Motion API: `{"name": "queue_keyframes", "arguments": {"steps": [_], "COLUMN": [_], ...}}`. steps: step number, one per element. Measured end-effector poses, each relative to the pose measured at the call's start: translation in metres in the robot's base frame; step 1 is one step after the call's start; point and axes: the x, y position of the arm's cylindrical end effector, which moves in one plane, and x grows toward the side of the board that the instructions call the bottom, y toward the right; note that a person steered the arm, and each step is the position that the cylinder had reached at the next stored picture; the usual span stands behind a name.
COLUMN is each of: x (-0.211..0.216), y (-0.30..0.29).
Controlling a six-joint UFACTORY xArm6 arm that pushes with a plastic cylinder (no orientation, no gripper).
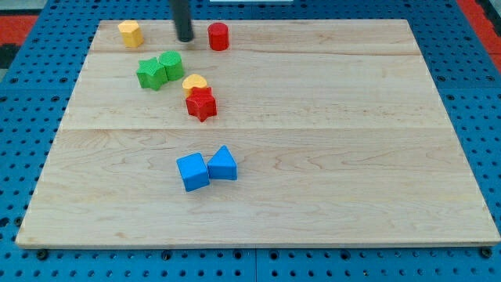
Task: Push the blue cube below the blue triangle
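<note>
Tool moving at the view's top: my tip (185,39) close to the surface (352,157) between the yellow block (131,34) at its left and the red cylinder (218,36) at its right, touching neither. No jaws to spread or press together here, only a plain rod, pinching nothing.

Well apart from the tip, low on the board and a little left of centre: the blue cube (192,171), sitting just left of the blue triangle (223,164) and touching it along one side, slightly lower than it. Not yet below the triangle, then, but beside it.

Between the tip and that pair: two green blocks (160,70) pressed together, shapes hard to name, then a yellow heart-like block (194,81) touching a red star-like block (201,103).

Step in hand, judging by the gap: the approach, with no contact made on the cube. Next move likely to call for a run down the board, skirting the green pair and the red and yellow pair so as not to drag them along, then arriving at the cube's upper left. From there, a push down and toward the view's right, ending with the cube under the triangle. Risk worth noting: the shared side, meaning a careless shove could carry the triangle along too.
</note>
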Motion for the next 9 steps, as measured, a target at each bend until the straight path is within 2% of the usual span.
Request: {"name": "queue_keyframes", "arguments": {"steps": [1, 2, 5, 7, 9], "x": [0.015, 0.012, 0.007, 0.019, 0.045], "y": [0.034, 0.053, 0.060, -0.052, -0.077]}}
